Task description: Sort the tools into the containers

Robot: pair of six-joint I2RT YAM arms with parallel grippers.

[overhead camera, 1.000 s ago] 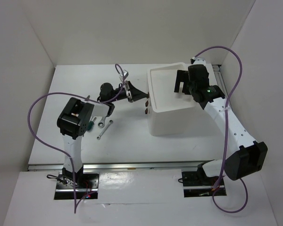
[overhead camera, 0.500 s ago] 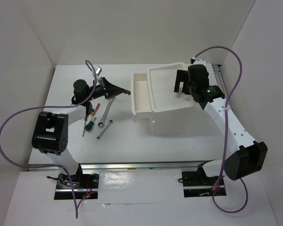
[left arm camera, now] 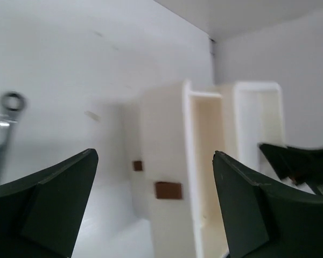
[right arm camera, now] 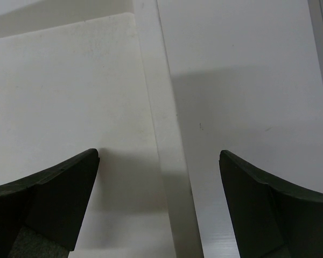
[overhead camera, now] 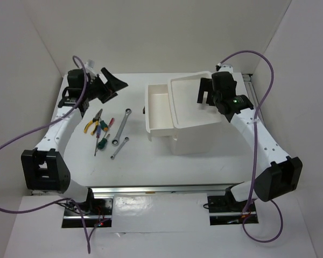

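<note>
Drawer open, both grippers empty.
Left gripper sat upper left, fingers wide; right gripper was wide over the white box unit, center right. Tools lay left of the drawer.

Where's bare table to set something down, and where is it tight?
Bare: the table between the box unit and the near edge, and the far strip behind the open drawer. Crowded: pliers, screwdrivers, wrenches left of it.
</note>
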